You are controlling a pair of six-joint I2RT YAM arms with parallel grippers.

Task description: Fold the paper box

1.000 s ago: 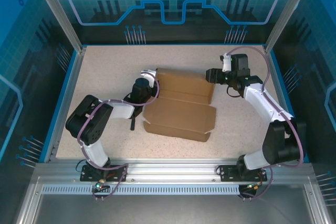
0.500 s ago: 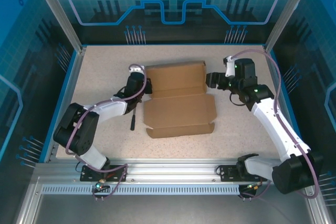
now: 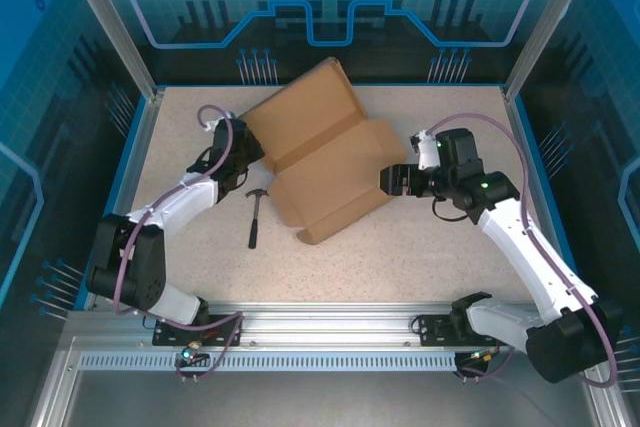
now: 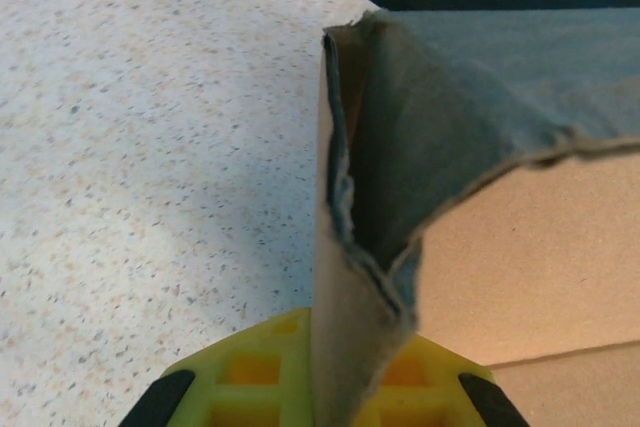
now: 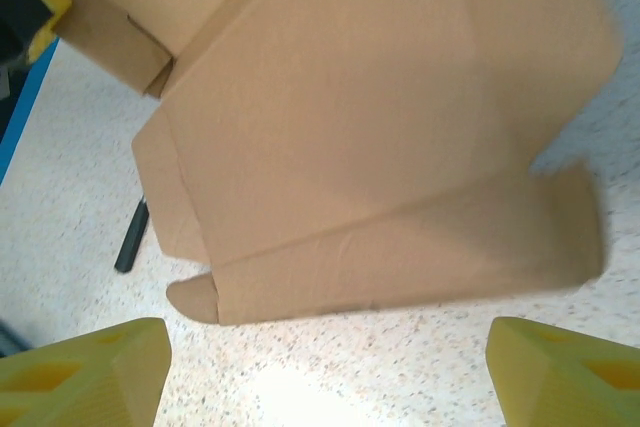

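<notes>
The left gripper (image 4: 345, 387) is pinched shut on a thin edge of the box (image 3: 320, 152). The right gripper (image 3: 390, 179) is wide open and holds nothing. It sits just beside the box's right side. The box lies slanted on the table (image 3: 430, 247), with its far part tipped up. It looks light and bendy, and the pinched edge is ragged, so it could rip. Hold it by a flat edge near a fold.

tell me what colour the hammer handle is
Black; it shows best in the top external view, where the hammer lies beside the paper box.
</notes>
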